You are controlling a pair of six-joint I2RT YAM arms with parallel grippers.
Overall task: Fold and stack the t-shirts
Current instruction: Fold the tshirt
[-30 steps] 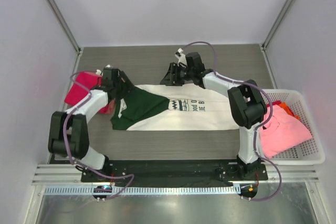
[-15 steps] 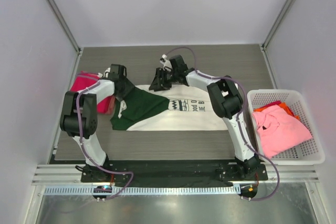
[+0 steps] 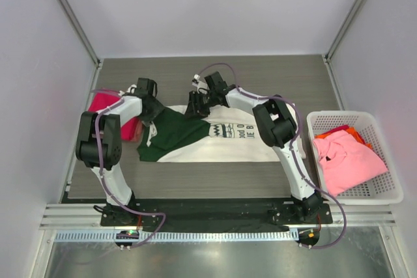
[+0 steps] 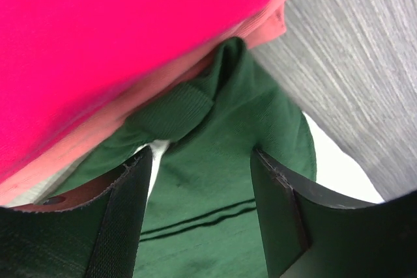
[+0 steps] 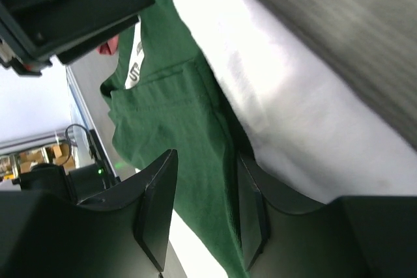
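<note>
The cream-white t-shirt (image 3: 251,146) with black zigzag print lies spread across the table, its dark green sleeve (image 3: 172,133) folded over at the left end. My left gripper (image 3: 152,106) is open just above that sleeve (image 4: 215,180), next to the magenta-red shirt (image 3: 103,105), which fills the top of the left wrist view (image 4: 98,30). My right gripper (image 3: 195,105) is open at the shirt's far edge, with its jaws standing either side of green cloth (image 5: 176,115) beside the white body (image 5: 280,96). The pink shirt (image 3: 348,161) lies in the basket.
The white lattice basket (image 3: 386,193) stands at the right edge of the table, with an orange cloth (image 3: 353,133) under the pink shirt. The grey wood-grain table (image 3: 280,76) has white walls on three sides. Both arms reach over the table's left half.
My right gripper has moved left along the shirt's far edge to the green sleeve. My left arm has lowered its gripper toward the sleeve.
</note>
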